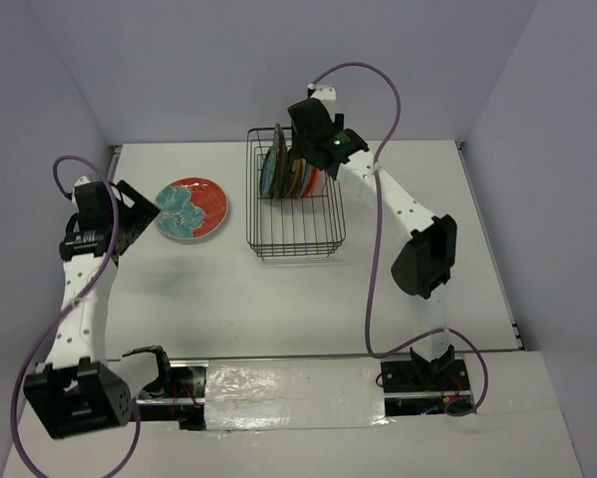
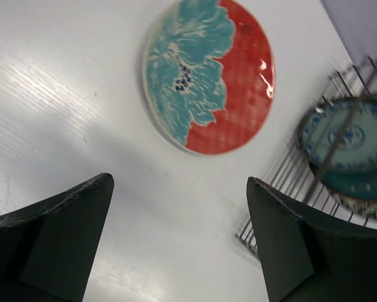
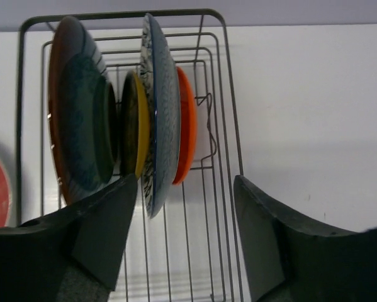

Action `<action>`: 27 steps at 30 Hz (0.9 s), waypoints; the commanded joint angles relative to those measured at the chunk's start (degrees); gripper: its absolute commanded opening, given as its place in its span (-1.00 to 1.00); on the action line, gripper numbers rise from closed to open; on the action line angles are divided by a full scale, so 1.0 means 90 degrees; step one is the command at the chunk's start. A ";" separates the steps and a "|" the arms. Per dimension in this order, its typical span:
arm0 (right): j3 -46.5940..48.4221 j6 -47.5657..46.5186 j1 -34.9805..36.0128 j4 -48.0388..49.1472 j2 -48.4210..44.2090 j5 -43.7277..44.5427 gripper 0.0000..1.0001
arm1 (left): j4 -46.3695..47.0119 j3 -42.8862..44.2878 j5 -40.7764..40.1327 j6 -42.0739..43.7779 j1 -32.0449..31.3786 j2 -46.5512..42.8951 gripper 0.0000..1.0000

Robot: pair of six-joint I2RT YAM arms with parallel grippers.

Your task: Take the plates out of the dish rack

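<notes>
Red and teal glaze marks the one plate [image 1: 191, 209] already lying flat on the white desk [image 1: 278, 299], toward the far edge and left of the dish rack [image 1: 296, 199], apart from it. The left gripper [image 2: 179, 182] hovers near the desk's left edge, jaws spread wide with nothing between them. Its camera picks out small dark marks at the centre of the plate's flower (too blurred to read), which the overhead view loses. The right gripper [image 3: 187, 182] hangs over the rack's far end, likewise wide open and empty. Its camera separates what the overhead view crowds together: at least five plates on edge, side by side, among them a dark teal plate [image 3: 78, 126], a small yellow-rimmed plate [image 3: 140, 126], a white-and-blue plate [image 3: 164, 107] and a small orange plate [image 3: 187, 123].
</notes>
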 commanded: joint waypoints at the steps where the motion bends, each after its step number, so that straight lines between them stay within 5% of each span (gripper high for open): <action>1: 0.0764 -0.0421 0.0160 -0.0274 0.0468 0.1057 0.36 | -0.0229 0.0046 -0.0102 0.1406 -0.0376 -0.0829 0.99; 9: 0.1000 -0.0773 0.0346 0.0136 0.1162 0.1515 0.08 | -0.0239 -0.0727 -0.0464 0.1974 -0.0874 -0.2109 0.99; 27: 0.1214 -0.1369 0.0678 0.0985 0.1768 0.2951 -0.91 | -0.0103 -0.0766 0.0141 0.2130 -0.0816 -0.2266 0.99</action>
